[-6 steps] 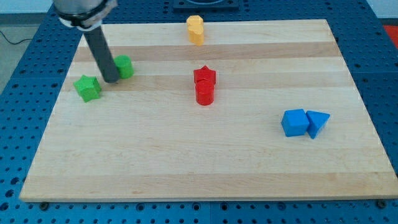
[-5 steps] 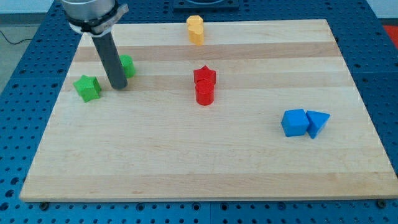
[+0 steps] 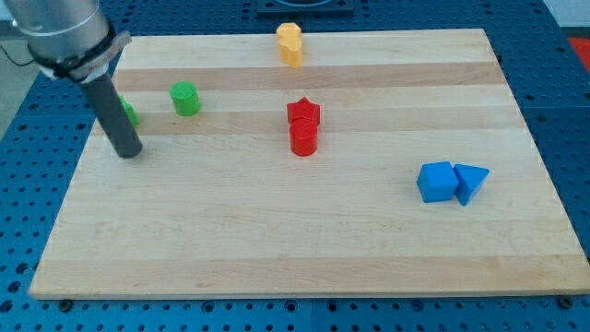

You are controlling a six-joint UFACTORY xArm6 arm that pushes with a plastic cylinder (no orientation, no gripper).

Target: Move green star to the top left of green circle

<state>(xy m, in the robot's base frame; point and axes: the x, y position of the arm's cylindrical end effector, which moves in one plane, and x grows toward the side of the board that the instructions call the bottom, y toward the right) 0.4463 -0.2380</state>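
Observation:
The green circle (image 3: 185, 98) stands on the wooden board (image 3: 304, 231) at the upper left. The green star (image 3: 131, 115) lies to its left and slightly lower, mostly hidden behind my dark rod. My tip (image 3: 129, 153) rests on the board just below the green star, at its lower edge, and to the lower left of the green circle. Whether the tip touches the star cannot be told.
A yellow block (image 3: 289, 43) stands near the board's top edge. A red star (image 3: 303, 113) and a red cylinder (image 3: 303, 138) sit together near the middle. A blue cube (image 3: 436, 182) and a blue triangle (image 3: 471, 183) sit together at the right.
My tip has moved from between the green star and green circle to the left and down, ending below the star. The rod now covers most of the star. The circle shows in full.

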